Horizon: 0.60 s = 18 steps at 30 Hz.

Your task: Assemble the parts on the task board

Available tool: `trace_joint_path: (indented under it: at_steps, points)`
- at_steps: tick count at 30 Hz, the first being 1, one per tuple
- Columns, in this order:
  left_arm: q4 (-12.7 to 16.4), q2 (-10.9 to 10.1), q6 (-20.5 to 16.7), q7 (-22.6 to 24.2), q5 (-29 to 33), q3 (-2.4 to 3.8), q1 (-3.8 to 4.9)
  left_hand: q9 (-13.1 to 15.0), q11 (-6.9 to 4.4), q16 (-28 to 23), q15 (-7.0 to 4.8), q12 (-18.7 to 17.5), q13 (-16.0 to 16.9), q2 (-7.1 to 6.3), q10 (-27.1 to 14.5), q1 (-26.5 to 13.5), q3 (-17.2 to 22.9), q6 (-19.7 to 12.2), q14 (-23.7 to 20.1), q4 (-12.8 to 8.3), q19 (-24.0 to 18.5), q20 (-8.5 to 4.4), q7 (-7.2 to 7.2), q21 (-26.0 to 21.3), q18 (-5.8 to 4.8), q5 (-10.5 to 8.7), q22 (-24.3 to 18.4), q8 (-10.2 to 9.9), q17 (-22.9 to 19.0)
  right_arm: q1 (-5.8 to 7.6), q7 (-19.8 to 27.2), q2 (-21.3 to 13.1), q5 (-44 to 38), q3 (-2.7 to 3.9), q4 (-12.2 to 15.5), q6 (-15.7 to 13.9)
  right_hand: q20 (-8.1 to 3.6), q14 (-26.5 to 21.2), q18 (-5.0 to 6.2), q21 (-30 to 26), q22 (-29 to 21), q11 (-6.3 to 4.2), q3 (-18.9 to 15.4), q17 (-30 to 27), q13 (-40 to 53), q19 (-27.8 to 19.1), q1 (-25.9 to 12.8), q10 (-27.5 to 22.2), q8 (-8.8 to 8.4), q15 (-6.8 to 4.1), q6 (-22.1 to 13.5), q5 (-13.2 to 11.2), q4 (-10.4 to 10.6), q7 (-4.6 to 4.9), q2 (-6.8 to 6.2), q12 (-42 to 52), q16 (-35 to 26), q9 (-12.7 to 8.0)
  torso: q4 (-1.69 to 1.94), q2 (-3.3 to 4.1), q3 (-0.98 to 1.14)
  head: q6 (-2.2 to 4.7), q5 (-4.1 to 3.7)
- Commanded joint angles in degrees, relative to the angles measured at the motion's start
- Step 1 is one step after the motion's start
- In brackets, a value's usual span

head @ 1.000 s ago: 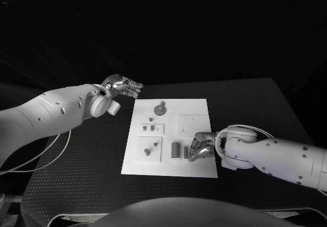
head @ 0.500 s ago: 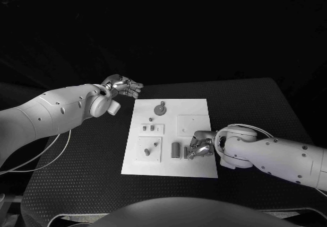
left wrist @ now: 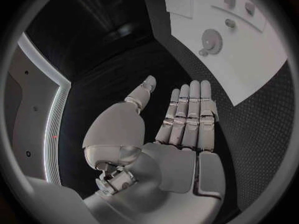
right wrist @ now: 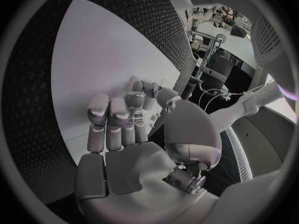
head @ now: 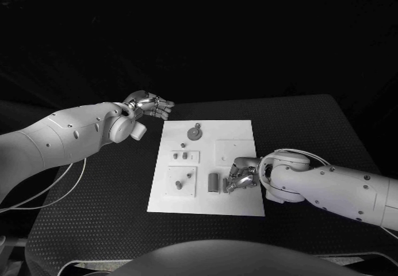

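The task board (head: 206, 167) lies in the middle of the black table (head: 315, 132), a white rectangle whose long axis runs from the near edge away toward twelve o'clock, leaning very slightly to the right at its far end. On it, a round toothed part (head: 194, 134) sits toward the far end at about twelve o'clock from the board's centre, with a small knob just beyond it; the left wrist view shows the same gear-like part (left wrist: 212, 37) lying flat. Near the centre, at about ten o'clock, a small raised plate (head: 185, 156) carries two short pegs. At about seven o'clock a larger square plate (head: 182, 181) holds a small peg that looks tilted. At five o'clock from the centre an oblong part (head: 214, 183) lies flat, its long axis running near to far, roughly in line with the board's long side. Just to its right a thinner piece (head: 225, 185) lies alongside it, appearing next to the fingers of the right hand (head: 241, 176). That hand is held above the board with its fingers curled in (right wrist: 124, 115); whether they hold anything I cannot tell. The left hand (head: 149, 105) hovers off the board's far left corner, at about eleven o'clock, holding nothing, fingers straight and side by side, thumb apart (left wrist: 187, 117).
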Motion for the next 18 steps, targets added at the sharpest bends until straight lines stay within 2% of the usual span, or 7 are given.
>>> trace_joint_path:
  at_steps: [1,18]
  points:
    - [0.1,0.1,0.8,0.3,-0.1,0.02,0.05,-0.1,0.10,-0.2,-0.09,0.4,-0.1,-0.07,-0.3,-0.6,0.4,-0.3,0.5,-0.1,-0.2,0.01,-0.06,0.3,1.09,-0.06,0.1,-0.1,0.1,-0.28,0.9,0.1,0.0,-0.17,0.2,0.6,-0.23,0.1,2.52,0.0,0.5,0.25,-0.1,-0.1,0.1,0.2,-0.2,0.1,-0.23,-0.34,0.0,0.0,0.0,0.17,0.62,-0.2,0.3,0.1,-0.01,0.01,-0.02,0.01,0.07]
    - [0.0,0.0,0.8,0.3,-0.1,0.01,0.05,-0.1,0.10,-0.3,-0.09,0.4,-0.1,-0.07,-0.3,-0.6,0.4,-0.3,0.5,-0.1,-0.2,0.01,-0.06,0.3,1.09,-0.06,0.1,-0.1,0.2,-0.28,1.0,-0.4,1.8,-0.16,1.1,0.5,-0.22,0.0,2.52,0.0,0.5,0.28,-0.4,-0.2,0.1,0.1,-0.8,0.0,-0.32,-0.39,-0.1,0.0,0.6,0.20,-0.09,-0.3,0.3,0.2,-0.01,0.00,0.01,0.01,0.14]
